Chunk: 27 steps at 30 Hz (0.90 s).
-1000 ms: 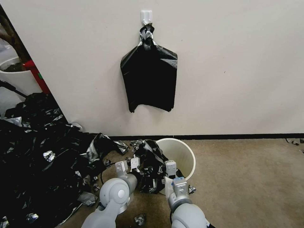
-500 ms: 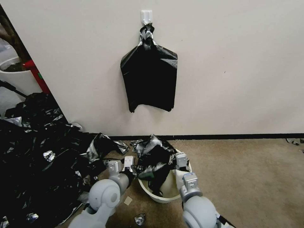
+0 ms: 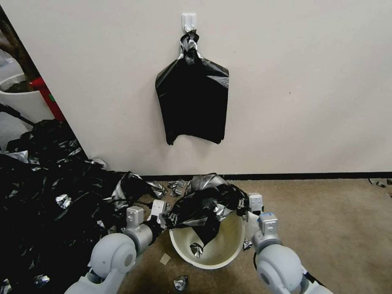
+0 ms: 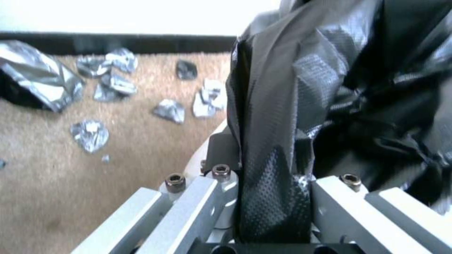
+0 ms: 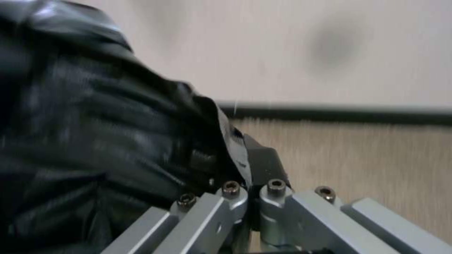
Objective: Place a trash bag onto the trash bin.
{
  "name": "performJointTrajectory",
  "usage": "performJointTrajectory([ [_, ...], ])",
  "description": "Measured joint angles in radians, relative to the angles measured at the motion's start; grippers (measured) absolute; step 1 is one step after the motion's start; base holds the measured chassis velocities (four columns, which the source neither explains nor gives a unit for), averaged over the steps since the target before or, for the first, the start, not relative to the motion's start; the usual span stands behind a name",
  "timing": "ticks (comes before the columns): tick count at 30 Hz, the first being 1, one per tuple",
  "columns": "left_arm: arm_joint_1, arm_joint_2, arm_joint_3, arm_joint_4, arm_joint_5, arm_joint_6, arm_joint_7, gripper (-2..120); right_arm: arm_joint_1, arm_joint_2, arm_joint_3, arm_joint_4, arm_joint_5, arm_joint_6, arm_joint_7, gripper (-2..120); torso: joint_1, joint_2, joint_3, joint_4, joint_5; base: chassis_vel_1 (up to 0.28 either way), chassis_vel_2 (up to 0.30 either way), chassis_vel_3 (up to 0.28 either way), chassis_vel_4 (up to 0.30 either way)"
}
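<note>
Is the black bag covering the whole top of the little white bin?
No, the trash bag drapes over just the far part of the trash bin, whose cream inside is open toward the robot.

Both arms are smooth pale grey, built from rounded, bulbous joint housings that narrow toward cylindrical wrists. The left elbow shell carries a small circular cap on its side. Each arm ends in a left end effector (image 3: 152, 213) and a right end effector (image 3: 248, 205) made of boxy, silver-white metal blocks; the right one shows a small blue mark on its top block. Seen close, the fingers (image 4: 197, 208) are flat brushed-aluminium bars, fastened with dark hex socket screws (image 5: 276, 185), with black pads at the tips. A thin black cable runs under the right forearm.
</note>
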Motion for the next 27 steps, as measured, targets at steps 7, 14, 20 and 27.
performJointTrajectory([
  [7,-0.032,-0.013,-0.038,0.0,-0.083,-0.055,-0.027,7,-0.055,-0.013,-0.01,0.081,0.212,-0.11,0.056,0,0.0,0.0,0.0,0.0,-0.0001,0.0,0.0,0.0,0.0],
  [14,-0.059,-0.026,-0.071,0.011,-0.142,-0.088,-0.058,7,-0.097,0.023,-0.058,0.149,0.424,-0.133,0.107,0,0.0,0.0,0.0,0.0,-0.0002,0.0,0.0,0.0,0.0],
  [20,-0.079,-0.031,-0.064,0.034,-0.144,-0.115,-0.102,7,-0.104,0.047,-0.083,0.136,0.39,-0.07,0.112,15,0.0,0.0,0.0,0.0001,0.0,0.0,0.0,0.0,0.0],
  [27,-0.124,-0.038,-0.043,0.08,-0.142,-0.172,-0.153,7,-0.181,-0.003,-0.113,0.162,0.103,-0.031,0.075,39,0.0,0.0,0.0,-0.0001,0.0,0.0,0.0,0.0,0.0],
])
